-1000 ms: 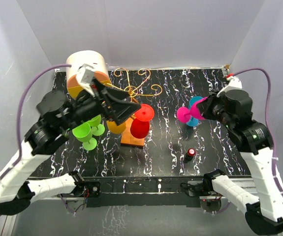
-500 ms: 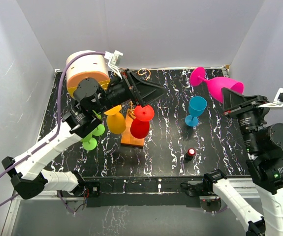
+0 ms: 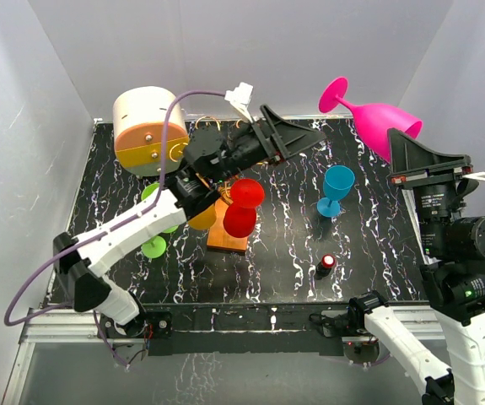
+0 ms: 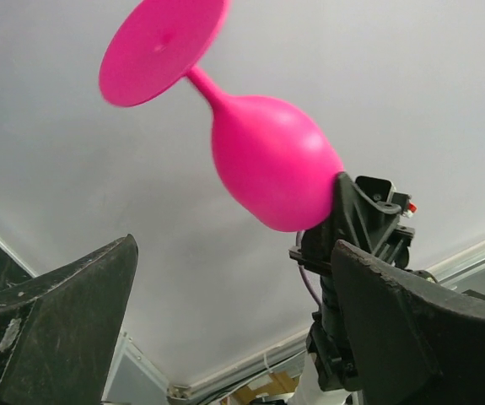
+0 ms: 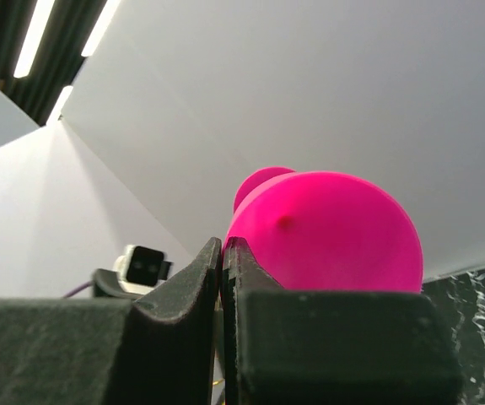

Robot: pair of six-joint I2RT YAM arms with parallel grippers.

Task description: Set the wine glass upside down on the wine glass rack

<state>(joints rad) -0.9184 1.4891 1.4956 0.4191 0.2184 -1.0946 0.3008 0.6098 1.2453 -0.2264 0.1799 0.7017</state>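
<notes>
My right gripper point(image 3: 396, 145) is shut on the rim of a pink wine glass point(image 3: 375, 120) and holds it high above the table's right side, tilted, with its foot pointing up and left. In the right wrist view the pink glass point(image 5: 335, 236) bulges past the closed right gripper point(image 5: 223, 253). My left gripper point(image 3: 305, 139) is open, empty and raised, pointing at the glass; in its own view the left gripper point(image 4: 234, 321) frames the pink glass point(image 4: 267, 160). The rack's orange base point(image 3: 228, 236) lies mid-table. Its gold wire is mostly hidden behind the left arm. A red glass point(image 3: 242, 207) and a yellow glass point(image 3: 200, 218) hang on it.
A cream-and-orange drum box point(image 3: 145, 126) stands at the back left. A blue glass point(image 3: 336, 190) stands upright right of the rack. Green glasses point(image 3: 153, 245) sit left of the rack. A small dark bottle with a red cap point(image 3: 326, 264) stands near the front.
The right arm has lifted the pink glass off the table, up and to the right. The left arm has swung right from over the rack toward the pink glass, jaws open.
</notes>
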